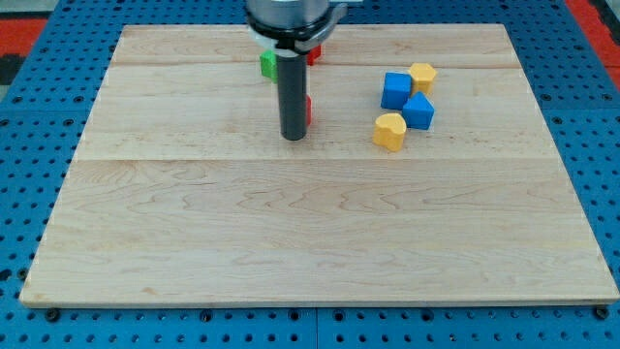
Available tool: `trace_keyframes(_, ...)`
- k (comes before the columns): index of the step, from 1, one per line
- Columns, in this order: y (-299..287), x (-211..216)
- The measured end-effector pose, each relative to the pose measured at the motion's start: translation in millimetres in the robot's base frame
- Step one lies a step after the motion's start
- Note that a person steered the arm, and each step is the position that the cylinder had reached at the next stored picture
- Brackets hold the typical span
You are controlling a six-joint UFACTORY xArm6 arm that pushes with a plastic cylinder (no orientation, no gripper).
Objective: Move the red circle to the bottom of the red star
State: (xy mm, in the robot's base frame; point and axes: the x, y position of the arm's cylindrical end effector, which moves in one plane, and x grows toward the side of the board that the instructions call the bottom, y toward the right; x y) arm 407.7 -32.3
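My tip [293, 137] rests on the wooden board [310, 213], left of centre in the upper half. A red block [308, 109] shows only as a thin sliver at the rod's right edge, just above the tip; its shape cannot be made out. Another red block [314, 52] peeks out behind the rod near the view's top, mostly hidden by the arm. A green block [268, 64] sits just left of the rod, partly hidden.
To the right lie a blue block [395, 90], a second blue block [418, 111], a yellow block [422, 76] and a yellow heart-like block [389, 130], clustered together. A blue perforated table surrounds the board.
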Motion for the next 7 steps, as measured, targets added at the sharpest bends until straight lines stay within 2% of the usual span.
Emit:
trace_keyframes(2, -15, -69)
trace_keyframes(3, -15, -57)
trace_keyframes(4, -15, -28)
trace_keyframes(5, 15, -33)
trace_keyframes(6, 10, -81)
trace_keyframes(7, 6, -103)
